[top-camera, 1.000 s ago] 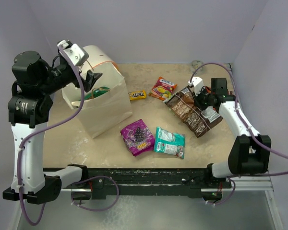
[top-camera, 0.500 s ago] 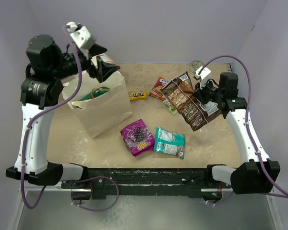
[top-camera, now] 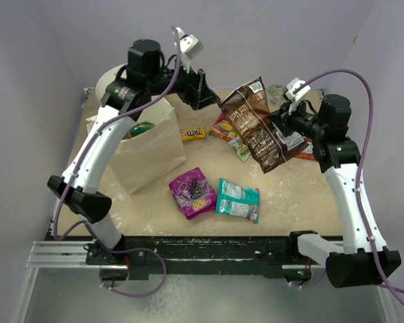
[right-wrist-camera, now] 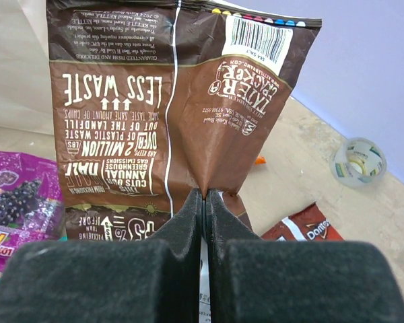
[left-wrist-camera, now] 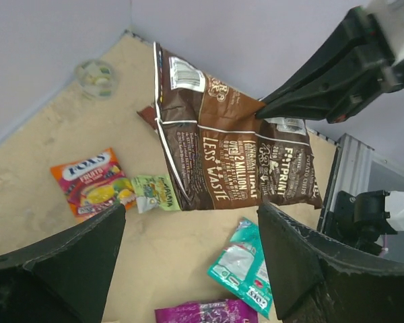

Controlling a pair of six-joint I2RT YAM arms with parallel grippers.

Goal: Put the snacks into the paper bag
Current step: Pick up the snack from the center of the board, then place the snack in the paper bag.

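My right gripper [right-wrist-camera: 203,202] is shut on the right edge of a dark brown chip packet [top-camera: 254,124], which hangs in the air over the back middle of the table. My left gripper [top-camera: 202,94] hovers open just left of it, with nothing between its fingers [left-wrist-camera: 310,262]. The paper bag [top-camera: 151,148] stands upright at the left with a green packet [top-camera: 139,128] showing inside. On the table lie a purple packet [top-camera: 193,192], a teal packet [top-camera: 238,200], a yellow candy bag [top-camera: 192,134], an orange-red packet [left-wrist-camera: 91,183] and a tiny green packet [left-wrist-camera: 155,193].
A white-and-orange cylinder [top-camera: 111,77] stands behind the paper bag. A clear tape roll [right-wrist-camera: 358,161] sits near the back wall. A red Doritos packet [right-wrist-camera: 303,225] lies under my right arm. Walls close the table at the back and both sides.
The right gripper has lifted the brown packet higher. The left arm has swung from above the paper bag to the back middle.
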